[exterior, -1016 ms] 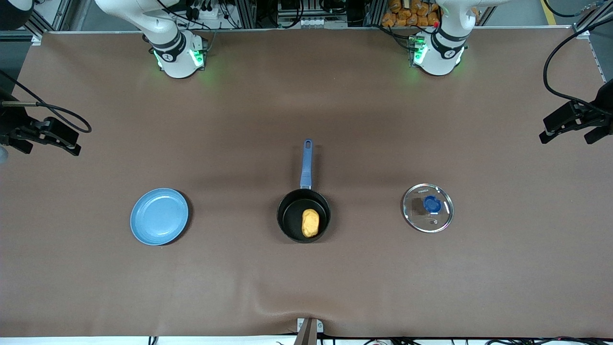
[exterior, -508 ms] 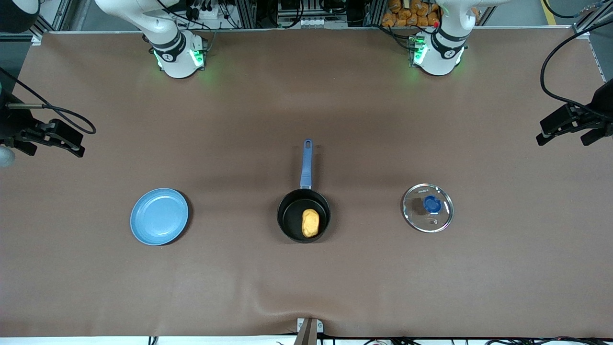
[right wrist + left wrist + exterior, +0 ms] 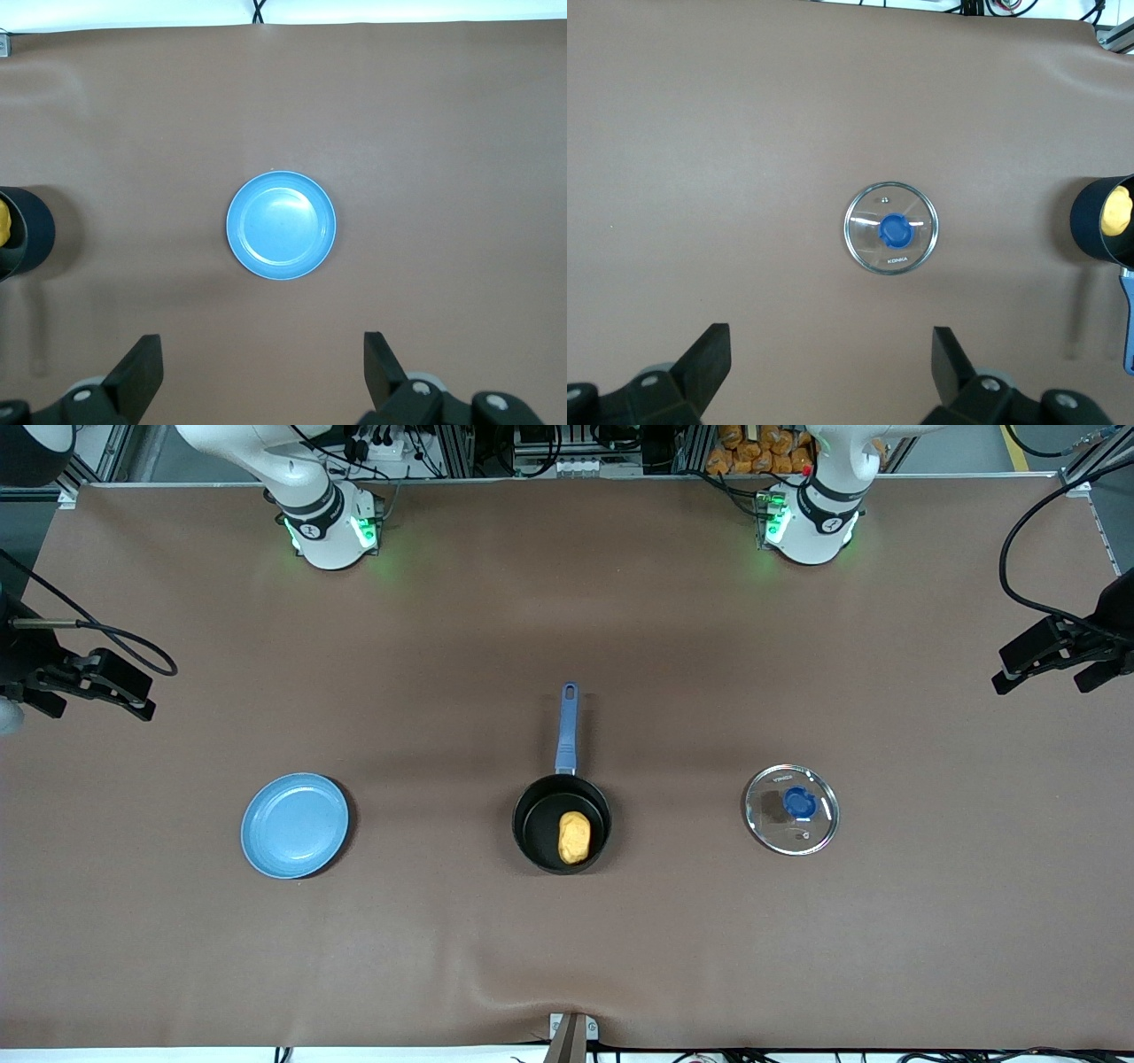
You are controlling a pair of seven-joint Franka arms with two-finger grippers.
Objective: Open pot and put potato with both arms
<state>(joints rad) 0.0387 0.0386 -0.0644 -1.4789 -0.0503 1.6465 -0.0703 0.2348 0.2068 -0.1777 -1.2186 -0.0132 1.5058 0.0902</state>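
Note:
The black pot (image 3: pixel 538 824) stands open mid-table, its blue handle (image 3: pixel 567 726) pointing toward the robots' bases. The yellow-orange potato (image 3: pixel 574 837) lies inside it. The glass lid (image 3: pixel 791 809) with its blue knob lies flat on the table beside the pot, toward the left arm's end, and also shows in the left wrist view (image 3: pixel 891 229). My left gripper (image 3: pixel 1041 685) hangs open and empty, high over the left arm's end of the table (image 3: pixel 831 354). My right gripper (image 3: pixel 100 708) hangs open and empty, high over the right arm's end (image 3: pixel 263 363).
A flat light-blue plate (image 3: pixel 295 837) lies beside the pot toward the right arm's end and shows in the right wrist view (image 3: pixel 281 225). The brown table cover has a small ripple at its front edge (image 3: pixel 523 992).
Both raised grippers shifted only slightly. The pot, potato, lid and plate have not moved.

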